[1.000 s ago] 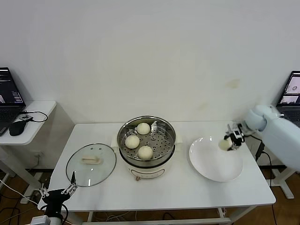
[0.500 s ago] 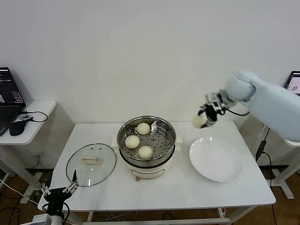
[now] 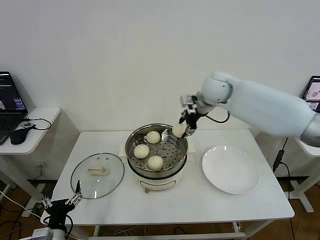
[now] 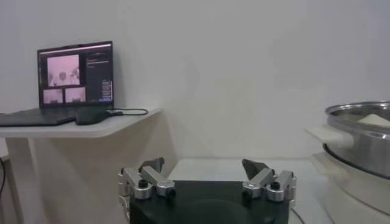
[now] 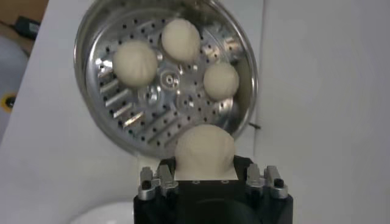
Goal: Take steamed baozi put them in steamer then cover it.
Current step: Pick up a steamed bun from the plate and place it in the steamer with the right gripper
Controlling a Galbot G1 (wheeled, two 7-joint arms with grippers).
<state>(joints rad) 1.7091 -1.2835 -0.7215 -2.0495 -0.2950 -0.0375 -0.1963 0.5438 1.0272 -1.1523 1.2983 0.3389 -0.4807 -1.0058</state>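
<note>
While my right gripper (image 3: 181,129) hangs over the steamer's far right rim, its jaws are clamped on the fourth baozi (image 5: 205,149), a pale dome squeezed between the pads. Below and ahead of me the steamer (image 3: 176,161) holds three buns (image 5: 177,55) on its perforated floor, with a bare patch nearest my fingers. I judge this bun light and soft, its skin smooth and easily dented, so a gentle hold across its widest middle suits it, and it should be released low, not dropped. Far off to my side, the cover (image 3: 97,174) lies flat on the table, handle up; that glass looks heavier, stiff and breakable, best taken by the handle. My left gripper (image 4: 207,181) waits low by the table edge, jaws spread wide.
</note>
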